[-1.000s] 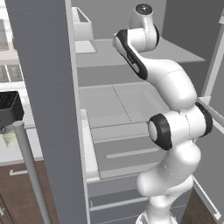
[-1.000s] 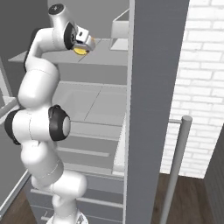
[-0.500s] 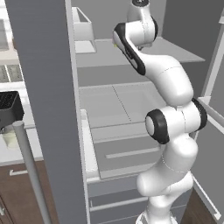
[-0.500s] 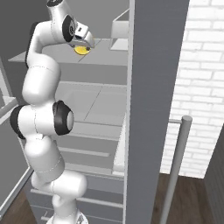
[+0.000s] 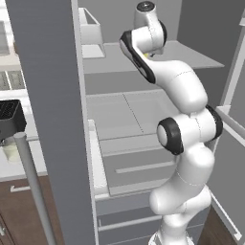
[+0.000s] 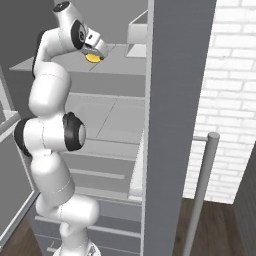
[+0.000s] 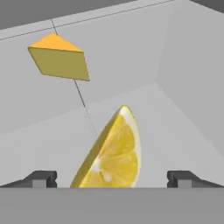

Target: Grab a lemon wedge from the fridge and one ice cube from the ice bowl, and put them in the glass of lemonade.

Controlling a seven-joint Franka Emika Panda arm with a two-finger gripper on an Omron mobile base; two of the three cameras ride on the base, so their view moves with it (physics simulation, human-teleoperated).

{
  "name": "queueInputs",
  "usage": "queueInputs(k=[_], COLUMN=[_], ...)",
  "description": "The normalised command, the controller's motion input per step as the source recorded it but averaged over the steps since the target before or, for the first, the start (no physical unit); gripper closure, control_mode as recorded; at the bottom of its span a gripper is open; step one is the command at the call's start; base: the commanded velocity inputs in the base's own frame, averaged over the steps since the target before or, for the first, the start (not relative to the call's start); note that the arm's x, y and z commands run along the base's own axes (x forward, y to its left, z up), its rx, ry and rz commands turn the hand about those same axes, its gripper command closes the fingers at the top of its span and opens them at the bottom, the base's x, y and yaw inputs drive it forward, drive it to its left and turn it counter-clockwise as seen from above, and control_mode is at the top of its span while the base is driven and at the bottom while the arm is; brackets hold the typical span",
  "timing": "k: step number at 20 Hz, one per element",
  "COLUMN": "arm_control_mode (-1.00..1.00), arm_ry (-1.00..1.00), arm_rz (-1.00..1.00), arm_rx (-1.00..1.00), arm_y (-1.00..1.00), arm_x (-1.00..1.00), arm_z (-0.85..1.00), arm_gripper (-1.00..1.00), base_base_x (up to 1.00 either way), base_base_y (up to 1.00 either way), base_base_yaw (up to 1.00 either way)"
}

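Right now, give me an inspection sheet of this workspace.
Surface: grey fridge shelf, bare around the items.
Job's things: lemon wedge stands on its rind on the shelf inside the fridge, door open.
Clutter: orange cheese wedge farther back on the same shelf; white bin on the inside of the fridge door.
Gripper: gripper, jaws open, one either side of the lemon wedge, not closed on it.
Cables: nothing seen.
Surroundings: white brick wall; black toaster on a counter.
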Motion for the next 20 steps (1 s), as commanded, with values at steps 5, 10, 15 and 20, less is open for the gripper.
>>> queueInputs(k=[5, 10, 15, 20], arm_control_mode=[-1.0, -1.0, -1.0, -1.0], arm_ry=[0.0, 0.0, 0.0, 0.0], arm_rz=[-0.02, 0.0, 0.0, 0.0], arm_rx=[0.0, 0.0, 0.0, 0.0], arm_y=[0.0, 0.0, 0.0, 0.0], arm_x=[0.15, 0.03, 0.0, 0.0], arm_z=[-0.02, -0.33, -0.21, 0.0], arm_gripper=[-1.0, -1.0, -1.0, 1.0], base_base_x=[0.0, 0.0, 0.0, 0.0], base_base_y=[0.0, 0.0, 0.0, 0.0], base_base_yaw=[0.0, 0.0, 0.0, 0.0])
